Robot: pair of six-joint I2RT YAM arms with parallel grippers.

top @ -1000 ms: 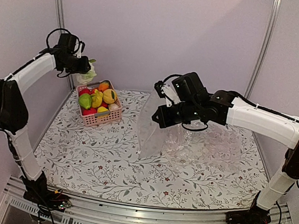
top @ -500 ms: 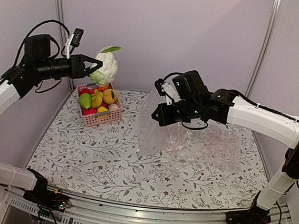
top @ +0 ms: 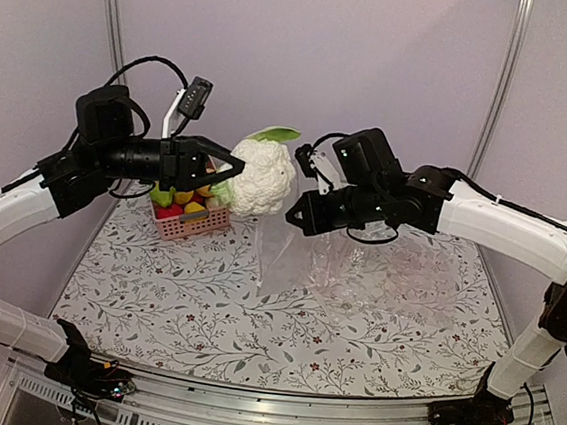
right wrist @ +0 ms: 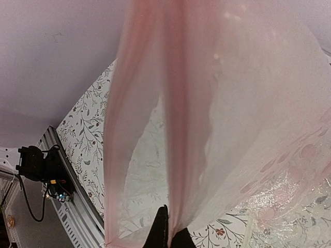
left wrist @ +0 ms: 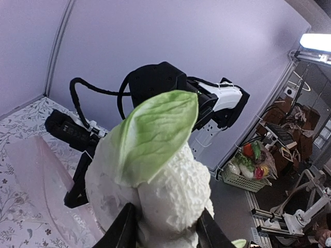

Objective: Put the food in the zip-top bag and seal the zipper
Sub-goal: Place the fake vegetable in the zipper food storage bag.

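My left gripper is shut on a whitish toy cauliflower with a green leaf, held in the air just left of the right gripper. In the left wrist view the black fingers clamp the cauliflower from both sides. The right gripper is shut on the zip-top bag at its pinkish zipper. A second pink band hangs apart to the left. The bag hangs down to the table. More food lies in the pink basket, partly hidden by the left arm.
The pink slatted basket stands at the back left under the left arm. A larger crinkled clear bag lies on the floral tablecloth right of the hanging bag. The metal rail runs along the near table edge.
The left arm has swung right from above the basket, carrying the cauliflower up next to the right gripper. The right gripper has lifted the bag slightly.
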